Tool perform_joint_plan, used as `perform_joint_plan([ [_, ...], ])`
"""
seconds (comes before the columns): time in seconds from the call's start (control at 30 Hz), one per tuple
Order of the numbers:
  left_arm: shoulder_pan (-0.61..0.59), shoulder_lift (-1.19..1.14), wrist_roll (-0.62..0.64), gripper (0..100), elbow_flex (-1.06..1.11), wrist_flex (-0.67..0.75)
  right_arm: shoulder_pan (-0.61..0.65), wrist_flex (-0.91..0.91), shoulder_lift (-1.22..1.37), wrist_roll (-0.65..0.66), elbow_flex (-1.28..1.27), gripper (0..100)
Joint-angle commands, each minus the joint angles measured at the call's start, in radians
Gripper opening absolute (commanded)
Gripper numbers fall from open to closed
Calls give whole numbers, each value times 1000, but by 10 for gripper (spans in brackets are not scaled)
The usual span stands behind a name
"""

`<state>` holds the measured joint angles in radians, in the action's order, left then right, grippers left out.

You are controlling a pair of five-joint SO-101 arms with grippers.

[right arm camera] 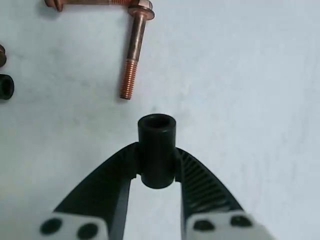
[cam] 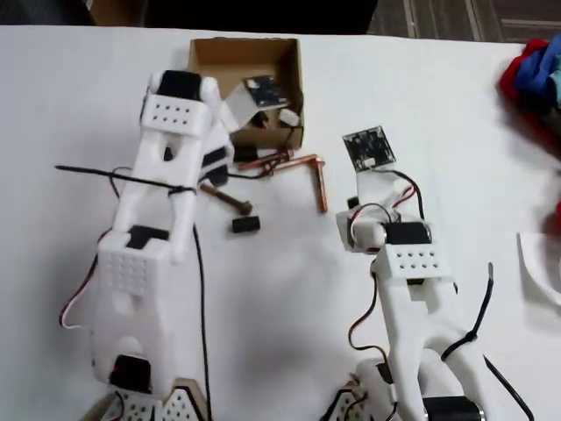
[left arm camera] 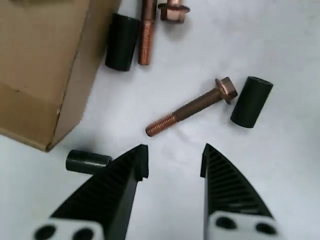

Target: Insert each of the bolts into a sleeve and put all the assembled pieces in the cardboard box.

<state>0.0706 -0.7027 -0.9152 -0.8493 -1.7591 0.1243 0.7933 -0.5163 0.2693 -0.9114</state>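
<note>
Bolts and short black sleeves lie loose on the white counter [cam: 289, 289], beside an open cardboard box [cam: 203, 54]. Over by a corner of that box, the left arm's fingers [left arm camera: 131, 172] hang spread apart with nothing between them. Just ahead of their tips a copper bolt [left arm camera: 192, 106] lies on its side, threaded end toward the fingers. A loose sleeve [left arm camera: 251, 101] sits close against its head; I cannot tell whether the two touch. A second sleeve [left arm camera: 88, 161] lies between the box corner and one finger. Farther along the box wall a third sleeve [left arm camera: 121, 48] lies alongside a second bolt [left arm camera: 146, 35], with the head of a third bolt [left arm camera: 173, 10] just beside them.

To the right, well apart from the box, the right arm's fingers [right arm camera: 125, 172] pinch a held sleeve [right arm camera: 157, 132] by its lower half, its open bore turned toward the wrist camera. Ahead of it a long bolt [right arm camera: 134, 52] lies on the counter, thread end nearer. Its head is just beside a crosswise bolt [right arm camera: 90, 2]. One bolt, already in a sleeve, lies inside the box; every other bolt in sight lies bare, outside the box.
</note>
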Motion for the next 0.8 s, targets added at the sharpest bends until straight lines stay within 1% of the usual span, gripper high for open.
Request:
perform_joint_plan([
  [0.0,48,0,-117,192,-19,-20,-10,-13,-36,-8,5,20],
  [0.3,54,-8,-241,192,68,-3,-10,-13,-36,-8,5,20],
  [0.43,52,-14,-247,192,68,18,-10,-13,-36,-8,5,20],
  [0.67,60,-110,-250,192,59,17,-10,-13,-36,-8,5,20],
  [0.77,60,-123,-334,191,58,28,-10,-13,-36,-6,5,20],
])
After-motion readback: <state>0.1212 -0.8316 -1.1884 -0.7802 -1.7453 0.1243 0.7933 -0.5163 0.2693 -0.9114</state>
